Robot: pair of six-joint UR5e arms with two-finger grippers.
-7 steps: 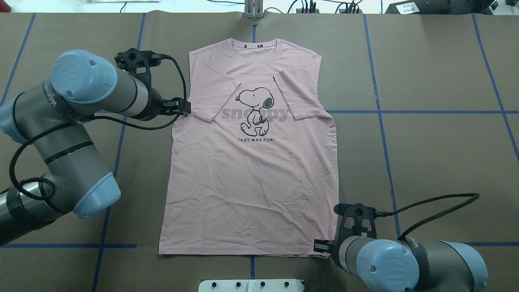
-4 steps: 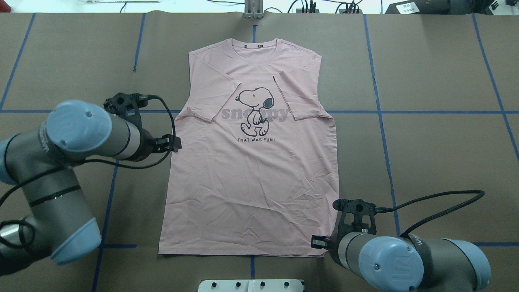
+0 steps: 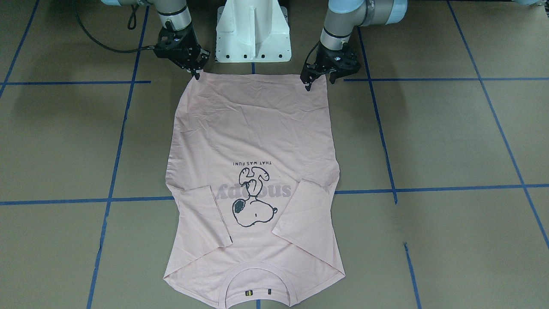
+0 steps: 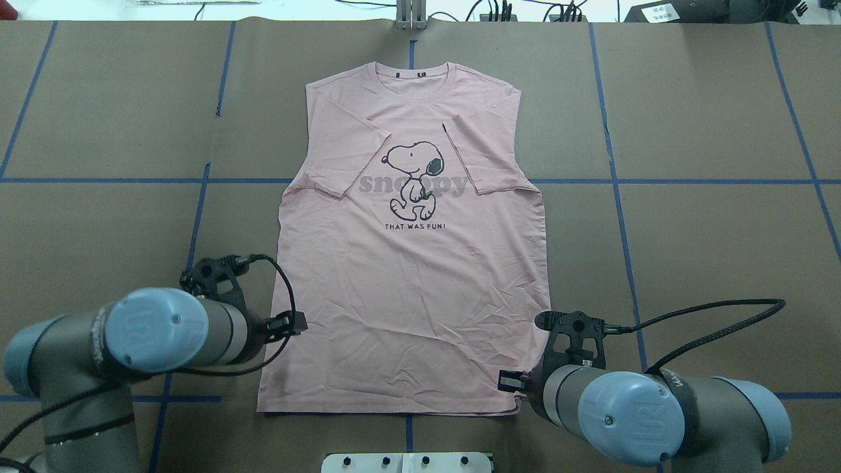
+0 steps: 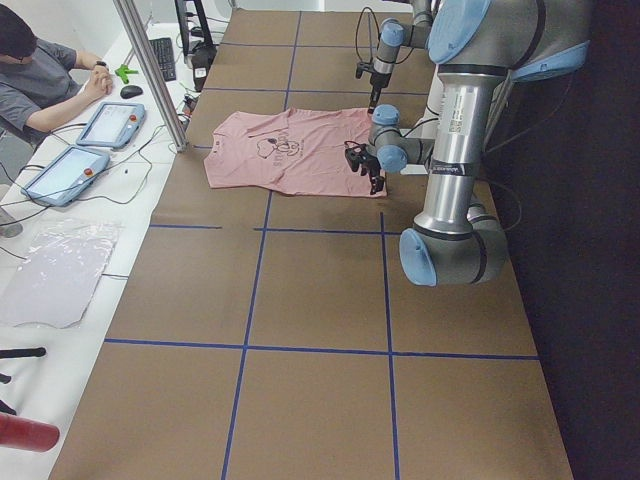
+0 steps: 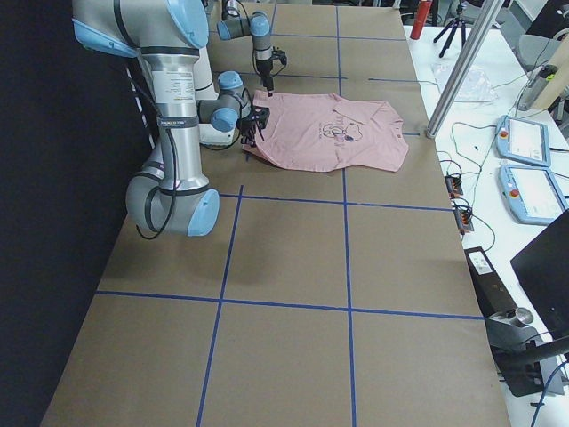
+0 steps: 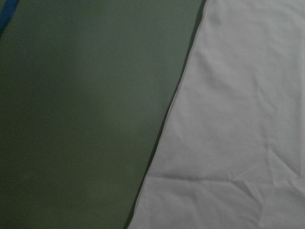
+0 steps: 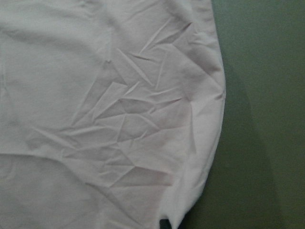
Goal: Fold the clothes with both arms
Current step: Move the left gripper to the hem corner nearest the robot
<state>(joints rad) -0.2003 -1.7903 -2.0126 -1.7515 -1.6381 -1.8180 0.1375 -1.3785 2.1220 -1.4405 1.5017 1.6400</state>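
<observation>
The pink T-shirt [image 4: 407, 295] lies flat and face up on the brown table, collar at the far side, both sleeves folded in on either side of the dog print [image 3: 253, 210]. My left gripper [image 4: 297, 323] hovers at the shirt's left edge just above the hem corner, and its prongs [image 3: 318, 81] look open. The left wrist view shows only that shirt edge [image 7: 238, 119] and bare table. My right gripper [image 4: 507, 381] sits over the right hem corner [image 3: 196, 71] and is closed on it. Creased fabric [image 8: 133, 119] at that corner fills the right wrist view.
The white pedestal [image 3: 253, 34] stands just behind the hem, between the arms. Blue tape lines [image 4: 617, 197] grid the brown table. A person [image 5: 40, 70] sits at a side table with tablets beyond the collar end, next to a metal post [image 5: 150, 70].
My left arm has swept from the left sleeve down along the shirt's edge to near the hem. The right gripper has edged slightly inward and up over its hem corner.
</observation>
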